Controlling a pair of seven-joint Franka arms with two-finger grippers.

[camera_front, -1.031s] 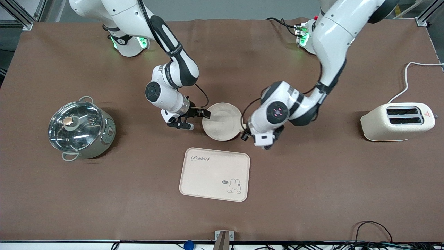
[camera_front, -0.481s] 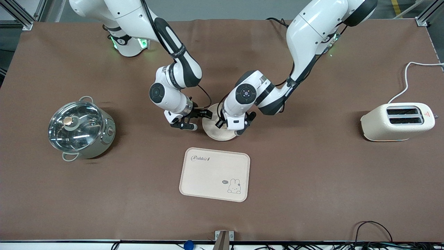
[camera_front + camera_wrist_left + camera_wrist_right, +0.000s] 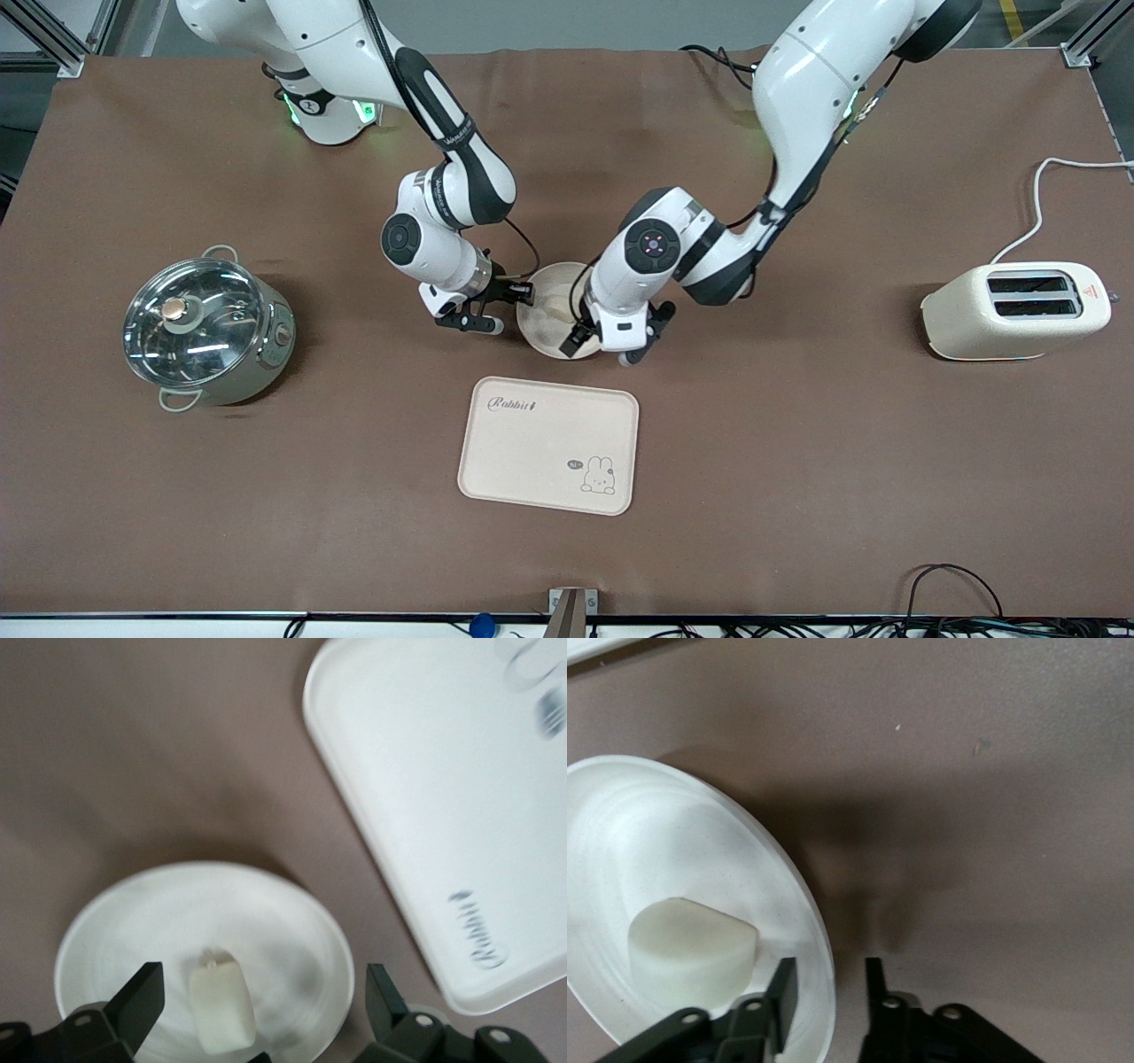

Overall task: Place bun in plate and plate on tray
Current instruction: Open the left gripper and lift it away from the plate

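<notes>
Two claws are working: left claw (image 3: 257,1028) gaping over small cream-white bun (image 3: 221,1005); right claw (image 3: 831,992) closing on round cream plate (image 3: 700,868) rim, risking tipping it.

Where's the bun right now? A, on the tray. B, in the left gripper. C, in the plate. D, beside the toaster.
C: the left wrist view shows the bun lying in the plate, free between the open fingers of the left gripper, while the tray holds nothing.
</notes>
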